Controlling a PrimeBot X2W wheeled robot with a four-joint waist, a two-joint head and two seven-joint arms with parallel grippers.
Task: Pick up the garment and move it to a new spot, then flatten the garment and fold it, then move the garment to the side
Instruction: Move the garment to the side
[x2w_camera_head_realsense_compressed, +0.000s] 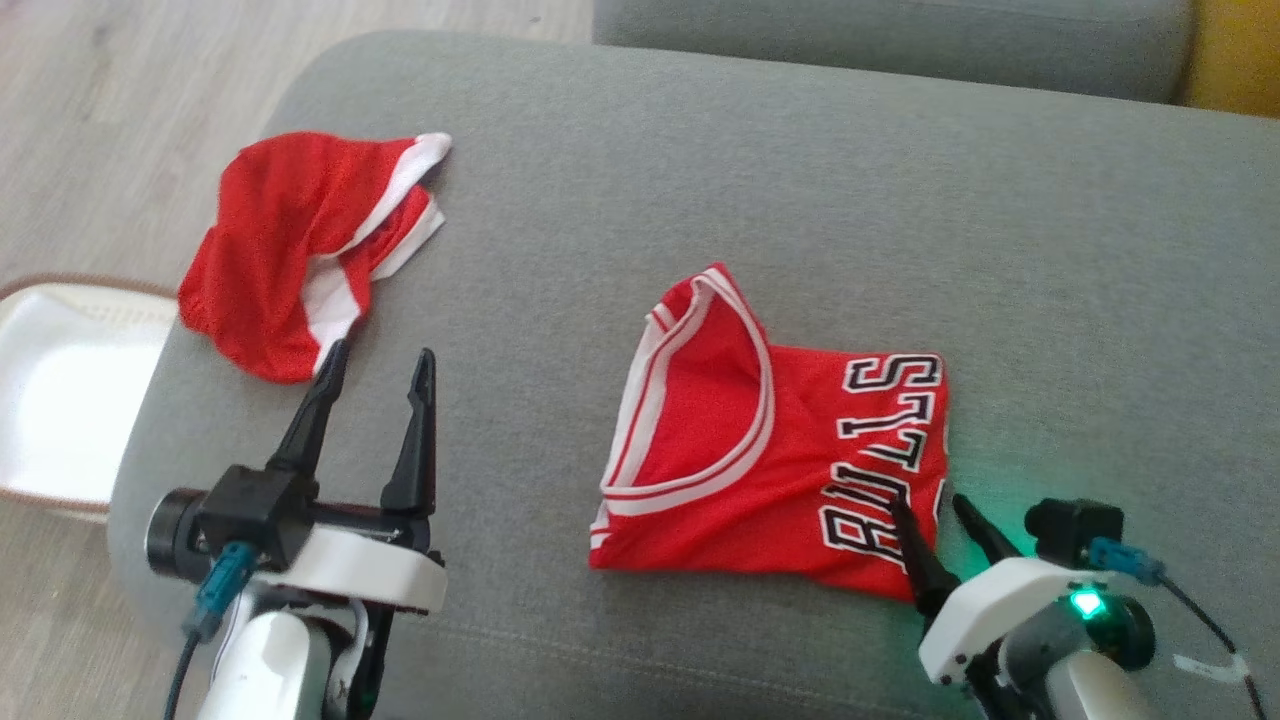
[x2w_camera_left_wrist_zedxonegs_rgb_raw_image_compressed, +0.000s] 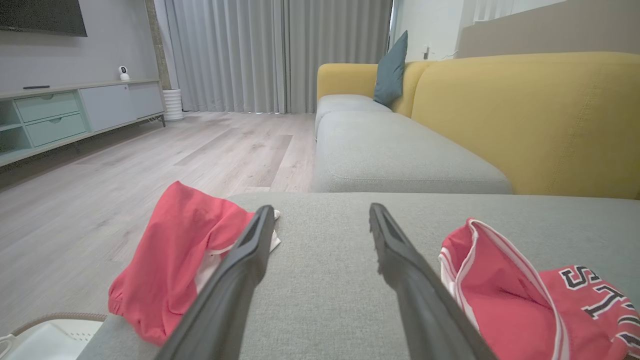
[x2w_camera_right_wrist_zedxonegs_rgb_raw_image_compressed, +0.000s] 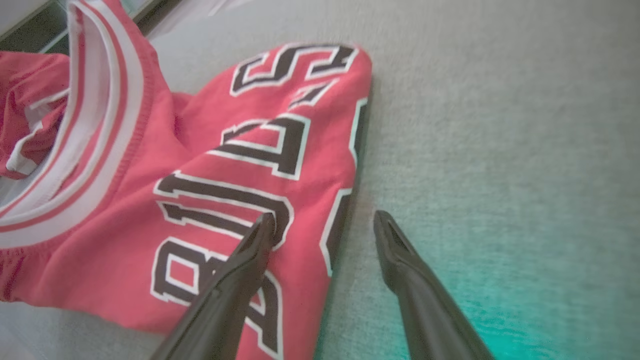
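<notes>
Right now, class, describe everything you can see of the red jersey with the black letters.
The jersey is red, of thin sports cloth, with white-and-red striped trim round a wide opening and black, white-edged letters reading BULLS. It lies folded into a compact, slightly rumpled shape on the grey cushion, the trimmed opening standing up a little. The open right tool straddles its lettered edge, one finger over the letters and one over the cushion; whether it touches the cloth is unclear.
</notes>
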